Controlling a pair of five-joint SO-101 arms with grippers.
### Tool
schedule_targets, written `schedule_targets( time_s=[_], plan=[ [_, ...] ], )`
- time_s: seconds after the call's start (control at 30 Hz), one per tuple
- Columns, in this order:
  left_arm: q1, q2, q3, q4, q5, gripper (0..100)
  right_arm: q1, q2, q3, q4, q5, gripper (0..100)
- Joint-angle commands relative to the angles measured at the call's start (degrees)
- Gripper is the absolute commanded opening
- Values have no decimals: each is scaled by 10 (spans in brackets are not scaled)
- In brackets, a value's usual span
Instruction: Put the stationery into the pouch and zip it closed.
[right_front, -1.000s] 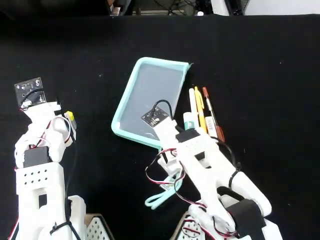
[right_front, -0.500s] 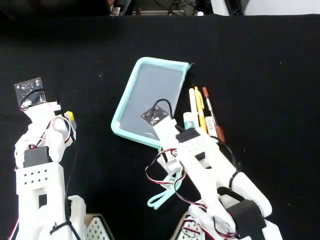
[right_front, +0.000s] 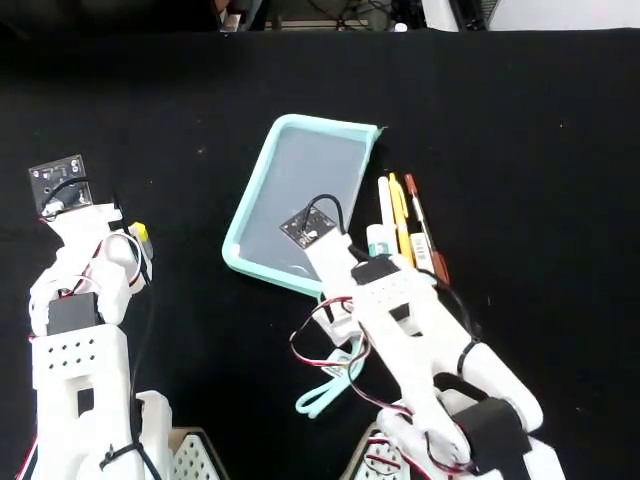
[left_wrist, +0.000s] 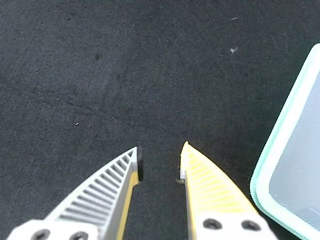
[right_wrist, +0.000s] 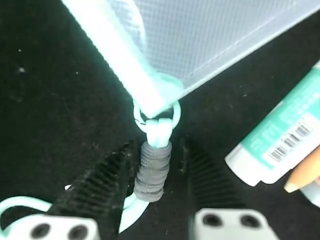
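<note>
A clear pouch (right_front: 300, 190) with a teal rim lies at the table's middle, its open side facing the stationery. Beside it lie a white pen, a yellow pen and a brown pen (right_front: 400, 215), and a glue stick (right_front: 378, 240). My right gripper (right_wrist: 156, 155) is at the pouch's near corner, open, with its fingers on either side of the grey zipper pull (right_wrist: 151, 170) that hangs from a teal ring (right_wrist: 156, 114). The glue stick (right_wrist: 280, 145) lies just beside it. My left gripper (left_wrist: 161, 152) hovers open over bare cloth, left of the pouch edge (left_wrist: 280, 165).
A teal strap loop (right_front: 328, 385) trails from the zipper pull toward the right arm's base. The left arm (right_front: 85, 270) stands at the left side of the black tablecloth. Open cloth lies beyond and to the right of the pens.
The right arm has edged slightly forward and left over the pouch's corner. The left arm has not moved.
</note>
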Motion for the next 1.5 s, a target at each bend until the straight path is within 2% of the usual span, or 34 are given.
schedule_targets(
  time_s=[0.0,0.2,0.3,0.43,0.67,0.8,1.0,1.23,1.37,1.47],
  plan=[
    [-4,1,-5,-12,5,155,2,40,-14,-25,-2,138],
    [-4,1,-5,-12,5,155,2,92,-56,-8,-5,126],
    [-4,1,-5,-12,5,155,2,84,-53,-9,-5,13],
    [-3,1,-5,-12,5,155,2,44,-36,-8,-3,12],
    [-6,1,-16,4,0,157,4,-174,26,34,-2,12],
    [-7,6,-93,98,-50,159,6,-331,40,56,0,12],
    [7,7,-154,143,-53,159,6,-515,-55,96,96,12],
    [112,7,-254,139,-52,159,-2,-438,-299,178,174,12],
    [148,18,-337,113,-19,159,-47,-348,-405,222,201,12],
    [167,63,-342,78,-7,159,-81,-302,-463,245,208,12]
  ],
)
